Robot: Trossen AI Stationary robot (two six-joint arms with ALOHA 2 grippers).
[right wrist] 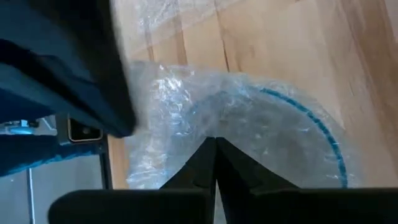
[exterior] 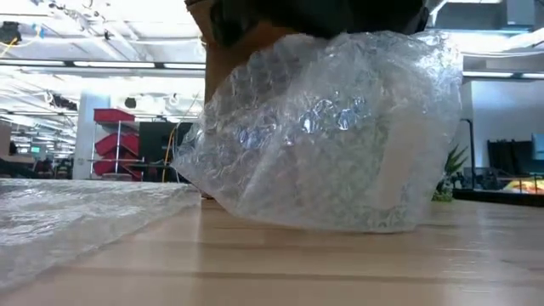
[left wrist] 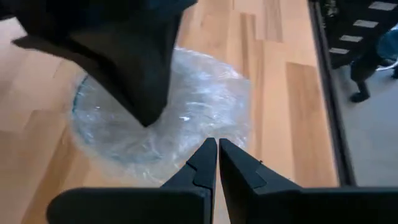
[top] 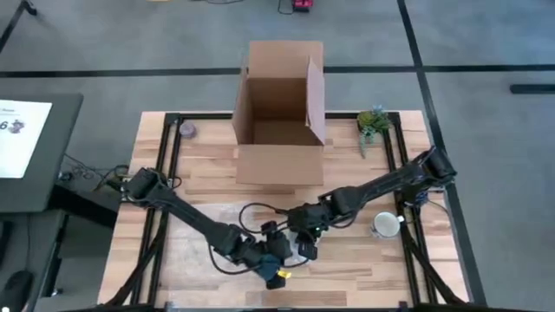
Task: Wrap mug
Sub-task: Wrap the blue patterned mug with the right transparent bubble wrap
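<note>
Bubble-wrapped bundle (exterior: 323, 136) at frame centre, pinched by closed right gripper (right wrist: 214, 152); wrap likely to slip and unfold.

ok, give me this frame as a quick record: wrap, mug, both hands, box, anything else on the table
wrap: bubble wrap bunched in a mound at the table's front centre, round blue-rimmed shape showing through it
second sheet: more bubble wrap flat on the wooden table
mug: white mug bare, at the right side, apart from the wrap
left hand: fingers nearly shut, holding nothing
right hand: fingers shut on the bubble wrap
box: cardboard box open, at the back centre
other: small plant right of the box
</note>
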